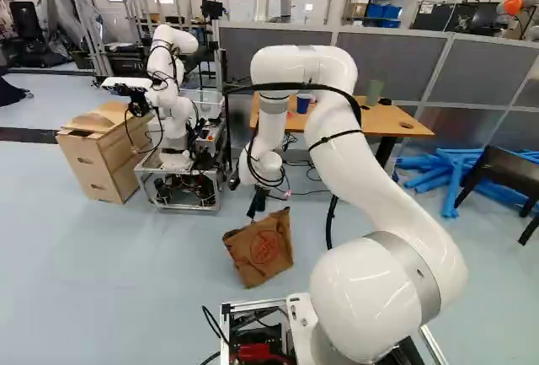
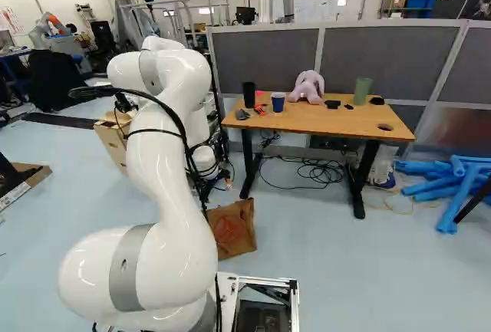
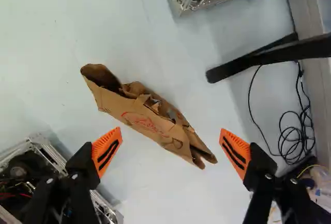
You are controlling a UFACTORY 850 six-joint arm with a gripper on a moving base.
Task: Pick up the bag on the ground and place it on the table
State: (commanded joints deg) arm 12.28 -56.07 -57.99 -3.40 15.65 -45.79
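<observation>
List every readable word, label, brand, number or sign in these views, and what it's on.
None legible.
Red print on the brown bag: too blurred to read.
Print on the wall sheet, at the left of the right base view: too small to read.

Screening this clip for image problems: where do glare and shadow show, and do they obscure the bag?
Left and right base views: bright highlights on the white arm; wrist view: soft shadow on the floor beside the moving base, while the bag is free of glare, its open end dark inside.
</observation>
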